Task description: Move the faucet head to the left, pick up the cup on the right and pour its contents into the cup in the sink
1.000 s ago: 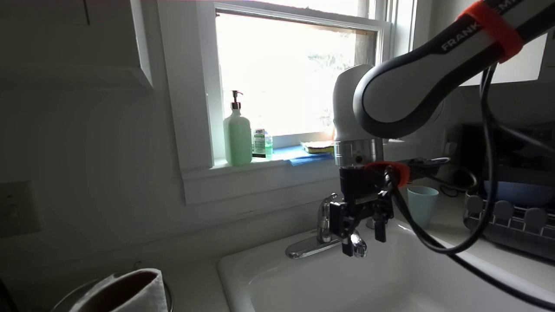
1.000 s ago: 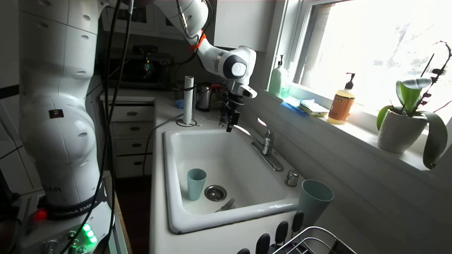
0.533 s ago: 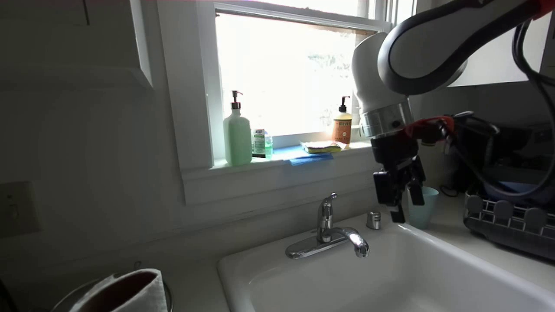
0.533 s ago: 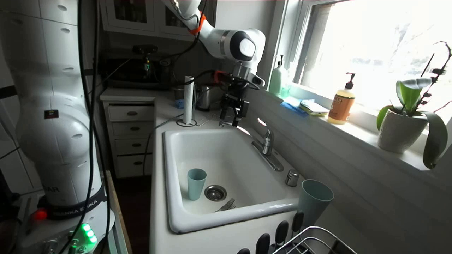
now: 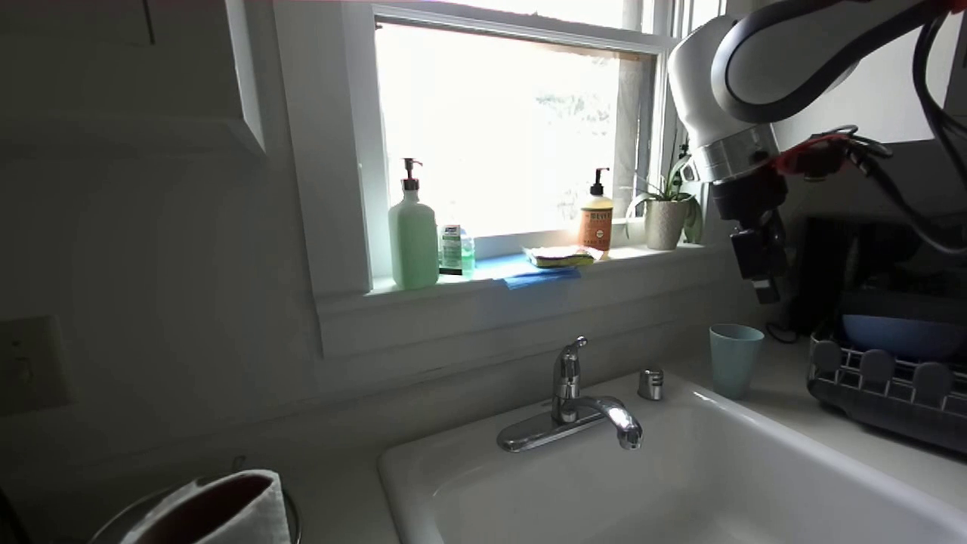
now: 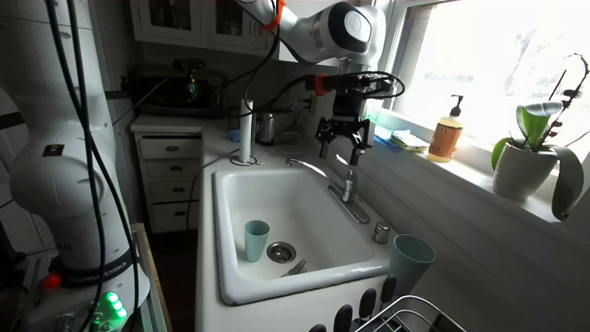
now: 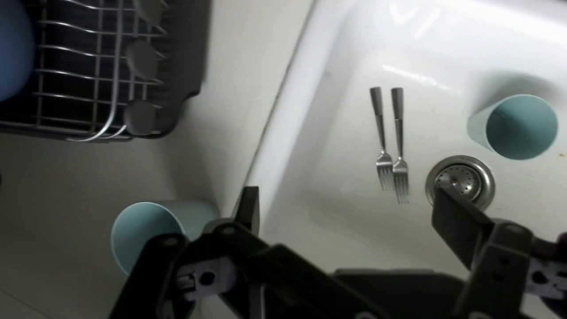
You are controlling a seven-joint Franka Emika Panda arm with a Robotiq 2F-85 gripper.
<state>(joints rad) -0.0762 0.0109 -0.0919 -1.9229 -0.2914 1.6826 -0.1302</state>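
Note:
My gripper (image 6: pixel 339 154) is open and empty, raised high above the faucet side of the sink; it also shows in the wrist view (image 7: pixel 354 212). The chrome faucet (image 5: pixel 565 385) has its spout (image 6: pixel 313 168) swung toward the sink's far end in an exterior view. A pale teal cup (image 5: pixel 734 363) stands upright on the counter beside the sink, below and apart from my gripper; it also shows in the wrist view (image 7: pixel 197 215). Its contents cannot be made out. A similar teal cup (image 6: pixel 256 242) stands upright in the sink, also in the wrist view (image 7: pixel 480 126).
Two forks (image 7: pixel 390 146) lie by the drain (image 6: pixel 281 252) in the white sink (image 6: pixel 223 258). A dish rack (image 5: pixel 884 393) stands near the counter cup. Soap bottles (image 6: pixel 446 138) and a potted plant (image 6: pixel 523 173) line the windowsill. A paper roll (image 6: pixel 246 131) stands beyond the sink.
My gripper has risen from beside the faucet spout and moved away from it, toward the counter cup's side. The wrist has turned. The faucet and both cups look unmoved.

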